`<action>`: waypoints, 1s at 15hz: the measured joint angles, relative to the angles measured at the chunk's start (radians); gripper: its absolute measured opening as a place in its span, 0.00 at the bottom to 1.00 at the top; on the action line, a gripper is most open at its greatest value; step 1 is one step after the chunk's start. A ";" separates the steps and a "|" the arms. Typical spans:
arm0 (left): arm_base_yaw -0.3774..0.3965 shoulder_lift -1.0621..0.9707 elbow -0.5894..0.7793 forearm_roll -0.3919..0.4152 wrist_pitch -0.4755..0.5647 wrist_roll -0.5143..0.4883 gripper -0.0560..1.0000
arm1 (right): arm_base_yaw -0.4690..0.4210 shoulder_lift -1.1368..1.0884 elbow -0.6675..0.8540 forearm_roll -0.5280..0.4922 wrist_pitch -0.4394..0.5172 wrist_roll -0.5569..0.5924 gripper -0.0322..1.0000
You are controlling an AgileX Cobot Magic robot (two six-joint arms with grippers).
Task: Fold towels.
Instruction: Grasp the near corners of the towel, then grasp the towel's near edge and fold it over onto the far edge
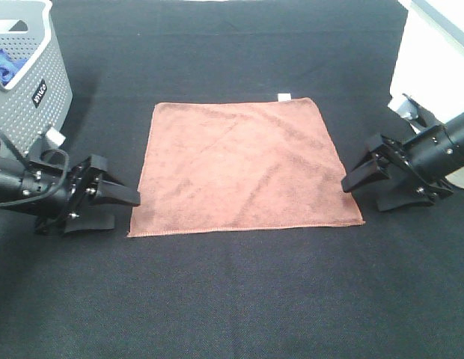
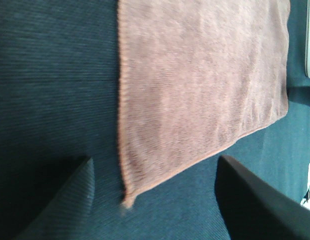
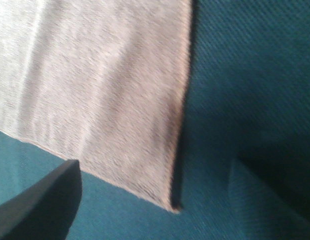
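A reddish-brown towel (image 1: 239, 164) lies spread flat in the middle of the black table, with its small white tag (image 1: 284, 96) on the far edge. My left gripper (image 1: 126, 212) is open and empty, low by the towel's near left corner. My right gripper (image 1: 361, 196) is open and empty, low by the near right corner. In the left wrist view the towel (image 2: 195, 85) has its corner between the spread fingers (image 2: 70, 200) of the left gripper (image 2: 155, 161). In the right wrist view the towel (image 3: 95, 85) has its corner between the fingers (image 3: 50, 200) of the right gripper (image 3: 155, 170).
A grey perforated basket (image 1: 37, 82) with a blue cloth (image 1: 4, 63) in it stands at the back left, close behind my left arm. A white box-like object (image 1: 430, 52) stands at the back right, with a small white part (image 1: 408, 108) next to my right arm.
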 joint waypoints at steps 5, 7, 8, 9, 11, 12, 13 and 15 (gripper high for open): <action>-0.099 0.042 -0.018 -0.092 0.005 0.018 0.67 | 0.124 0.061 -0.080 0.036 0.008 0.008 0.76; -0.133 0.060 -0.055 -0.100 0.011 0.018 0.67 | 0.152 0.081 -0.102 0.045 0.005 0.032 0.68; -0.148 0.070 -0.081 -0.096 0.000 0.017 0.67 | 0.154 0.085 -0.106 0.043 0.001 0.047 0.62; -0.150 0.074 -0.088 -0.092 -0.017 0.014 0.56 | 0.154 0.092 -0.112 0.029 -0.008 0.085 0.49; -0.152 0.079 -0.090 -0.086 -0.038 0.002 0.22 | 0.157 0.097 -0.123 -0.033 -0.019 0.144 0.23; -0.153 0.079 -0.091 -0.076 -0.036 0.002 0.09 | 0.157 0.097 -0.125 -0.068 -0.023 0.180 0.09; -0.152 0.079 -0.091 -0.060 -0.022 -0.002 0.06 | 0.159 0.090 -0.126 -0.103 -0.021 0.220 0.03; -0.142 0.079 -0.091 0.013 0.021 -0.051 0.06 | 0.161 0.060 -0.122 -0.156 -0.006 0.242 0.03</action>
